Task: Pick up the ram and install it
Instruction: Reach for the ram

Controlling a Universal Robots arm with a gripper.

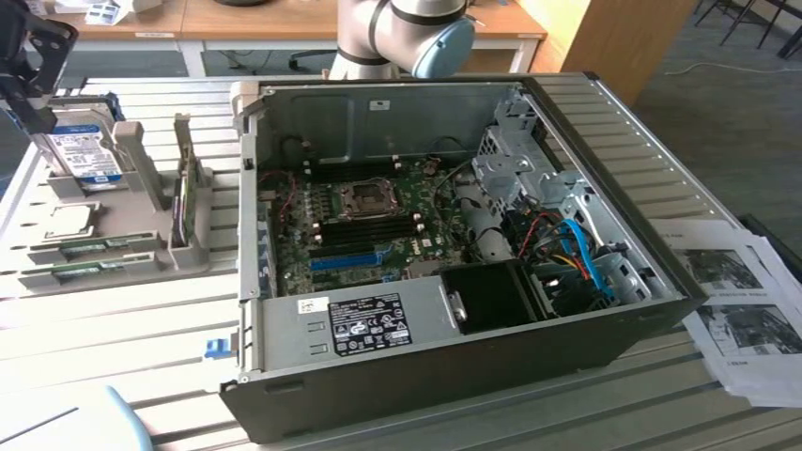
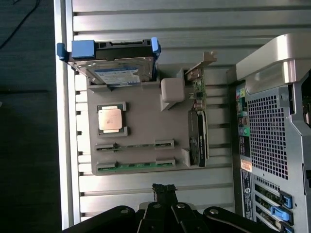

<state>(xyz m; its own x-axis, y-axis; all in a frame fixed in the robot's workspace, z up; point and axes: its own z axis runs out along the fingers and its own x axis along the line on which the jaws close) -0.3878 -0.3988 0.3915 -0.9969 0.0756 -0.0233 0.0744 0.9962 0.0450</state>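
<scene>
Ram lies untouched in the grey parts tray beside the open computer case. My jaws hover near it, shut and empty. Motherboard slots look bare, I think, so pickup and install are both left.

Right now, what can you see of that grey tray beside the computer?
The tray is a flat, grey, plastic-looking block lying on the slatted metal table beside the open case. Its moulded slots hold a hard drive leaning on edge, a processor in a square recess, a ram stick, a second ram stick, both on edge, and a card standing along one side.
</scene>
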